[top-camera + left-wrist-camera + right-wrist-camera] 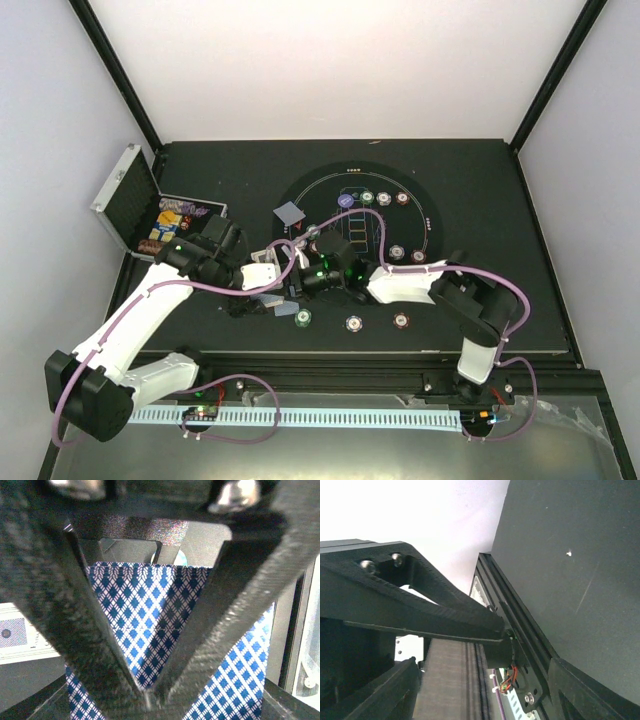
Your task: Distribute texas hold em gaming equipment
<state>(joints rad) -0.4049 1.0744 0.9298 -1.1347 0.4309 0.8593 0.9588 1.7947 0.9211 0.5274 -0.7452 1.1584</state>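
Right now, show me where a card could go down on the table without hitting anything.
Bare: the table right of the mat, and the far strip between the case and the mat. Crowded: the mat's near-left rim, where both arms and poker chips bunch.

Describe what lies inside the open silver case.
Small orange, red and purple items lie in the silver case, too small to identify. The left arm hides its near edge.

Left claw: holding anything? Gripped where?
Yes. The left claw is shut on blue-and-white diamond-backed playing cards, with its fingers pinching the patterned back. The wrist view does not show how near an edge the hold is.
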